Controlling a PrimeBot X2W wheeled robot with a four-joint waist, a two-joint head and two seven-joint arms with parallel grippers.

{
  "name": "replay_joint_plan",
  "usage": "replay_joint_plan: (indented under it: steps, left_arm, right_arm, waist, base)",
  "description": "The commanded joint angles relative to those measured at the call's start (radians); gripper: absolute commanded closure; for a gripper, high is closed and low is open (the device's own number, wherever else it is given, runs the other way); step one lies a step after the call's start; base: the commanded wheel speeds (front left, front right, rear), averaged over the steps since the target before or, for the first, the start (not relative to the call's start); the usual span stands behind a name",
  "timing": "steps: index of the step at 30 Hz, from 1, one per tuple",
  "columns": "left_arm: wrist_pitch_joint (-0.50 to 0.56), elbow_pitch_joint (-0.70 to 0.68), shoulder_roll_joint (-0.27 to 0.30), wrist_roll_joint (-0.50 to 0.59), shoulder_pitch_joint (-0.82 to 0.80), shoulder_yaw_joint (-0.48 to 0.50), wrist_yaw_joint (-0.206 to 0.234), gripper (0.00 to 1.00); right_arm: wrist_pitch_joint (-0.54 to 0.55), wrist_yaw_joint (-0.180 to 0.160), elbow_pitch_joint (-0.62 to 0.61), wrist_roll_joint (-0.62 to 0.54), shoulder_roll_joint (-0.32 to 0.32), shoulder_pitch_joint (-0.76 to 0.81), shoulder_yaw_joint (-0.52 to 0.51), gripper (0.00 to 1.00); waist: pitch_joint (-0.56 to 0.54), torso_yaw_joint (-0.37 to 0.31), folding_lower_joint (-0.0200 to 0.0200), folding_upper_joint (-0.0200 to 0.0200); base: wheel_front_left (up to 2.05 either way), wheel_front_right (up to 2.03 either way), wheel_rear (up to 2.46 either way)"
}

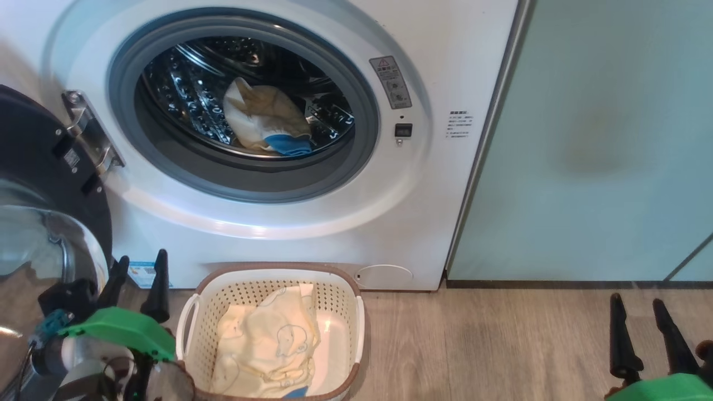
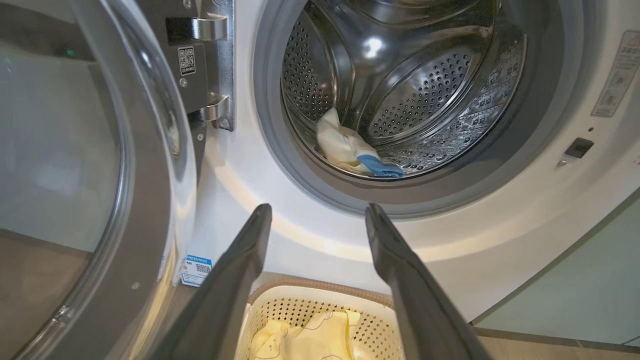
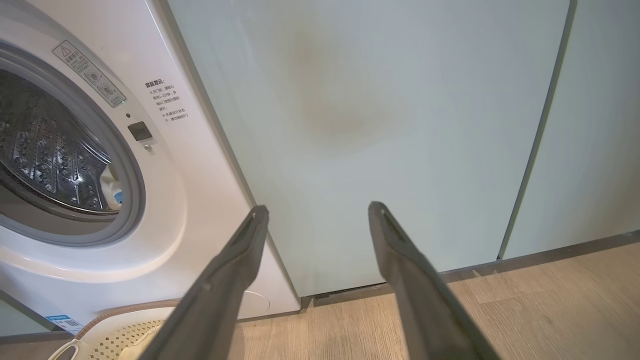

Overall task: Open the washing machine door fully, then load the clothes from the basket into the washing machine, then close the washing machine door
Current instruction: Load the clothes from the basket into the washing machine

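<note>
Left gripper (image 2: 319, 207), right gripper (image 3: 317, 207): spread, empty. Shallow pinch could leave cream printed garment (image 1: 267, 340) draped over grey rubber ring (image 1: 245, 186).

From the head: looking forward and down onto the washing machine (image 1: 434, 184) front and basket (image 1: 345, 303). From the left wrist: low, close, tilted up into the drum (image 2: 425, 95). From the right wrist: low, facing the cabinet (image 3: 375, 125) beside it. Shared by all: drum mouth, basket rim.
</note>
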Motion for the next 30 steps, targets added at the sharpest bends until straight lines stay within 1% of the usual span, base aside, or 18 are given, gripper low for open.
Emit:
replay_joint_plan:
  steps: [1, 10, 21, 27, 30]
  left_arm:
    - [-0.006, -0.028, 0.025, 0.012, -0.025, 0.054, -0.003, 0.0]
    - [-0.006, -0.029, 0.023, 0.031, -0.012, 0.08, -0.007, 0.0]
    - [-0.006, -0.011, -0.004, 0.038, -0.015, 0.079, -0.009, 0.0]
    - [-0.006, 0.065, -0.009, 0.032, -0.029, 0.045, -0.009, 0.0]
    - [-0.006, 0.123, -0.009, 0.031, -0.053, 0.012, -0.009, 0.0]
  right_arm:
    - [-0.01, 0.004, -0.038, -0.011, -0.02, -0.034, 0.012, 0.0]
    - [-0.01, 0.004, -0.04, -0.013, -0.014, -0.031, 0.015, 0.0]
    - [-0.01, 0.004, -0.037, -0.007, -0.013, -0.042, 0.026, 0.0]
    - [-0.01, 0.004, -0.039, -0.003, -0.016, -0.06, 0.036, 0.0]
    - [-0.01, 0.004, -0.041, -0.003, -0.016, -0.075, 0.041, 0.0]
  waist:
    - [0.0, 0.005, 0.0001, -0.0001]
    - [-0.001, 0.01, 0.0001, -0.0001]
    - [0.024, -0.003, 0.0001, -0.0001]
    - [0.063, -0.031, 0.0001, -0.0001]
    - [0.096, -0.049, 0.0001, -0.0001]
  base:
    - [0.0, 0.0, 0.0]
    - [0.0, 0.0, 0.0]
    - [0.0, 0.0, 0.0]
    - [0.0, 0.0, 0.0]
    - [0.0, 0.0, 0.0]
